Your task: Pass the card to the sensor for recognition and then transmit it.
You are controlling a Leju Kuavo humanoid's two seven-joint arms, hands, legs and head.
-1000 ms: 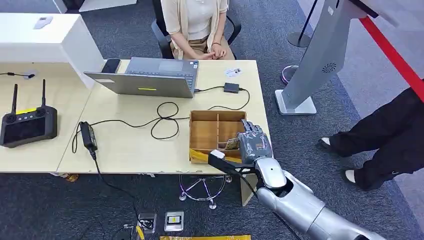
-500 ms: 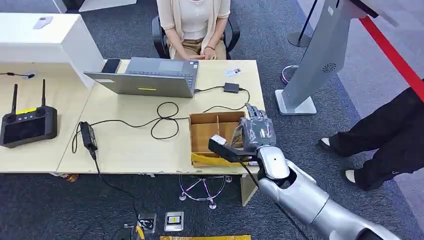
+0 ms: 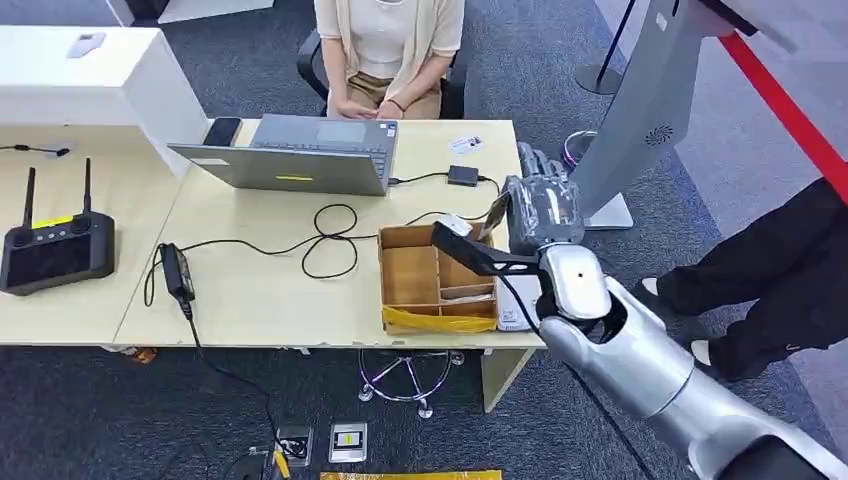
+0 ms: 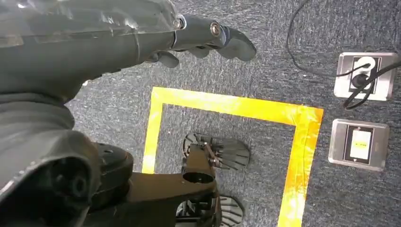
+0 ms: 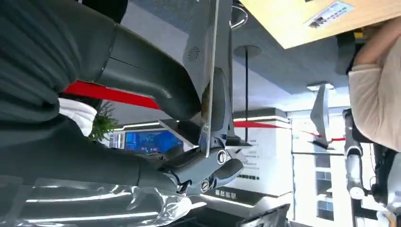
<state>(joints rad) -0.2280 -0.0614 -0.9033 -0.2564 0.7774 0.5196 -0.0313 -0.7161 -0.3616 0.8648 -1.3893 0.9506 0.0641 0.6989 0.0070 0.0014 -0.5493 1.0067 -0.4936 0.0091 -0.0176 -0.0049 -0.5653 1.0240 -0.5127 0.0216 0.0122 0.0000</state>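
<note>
We see our right hand raised above the far right corner of the table, just beyond the cardboard box with its dividers. From the right wrist view that hand pinches a thin card edge-on between thumb and fingers, so it is grasping the card; in the head view the card shows only as a small brownish sliver at the hand's left side, held in the air over the table edge. On the table beyond it lie a small black sensor box on a cable, apart from the hand, and another card lying flat near the far edge. A laptop stands open before a seated person, and a black remote controller rests at the far left. Our left hand hangs over grey carpet marked with yellow tape; its fingers are curled somewhat with nothing in them, though it is open, not clenched.
</note>
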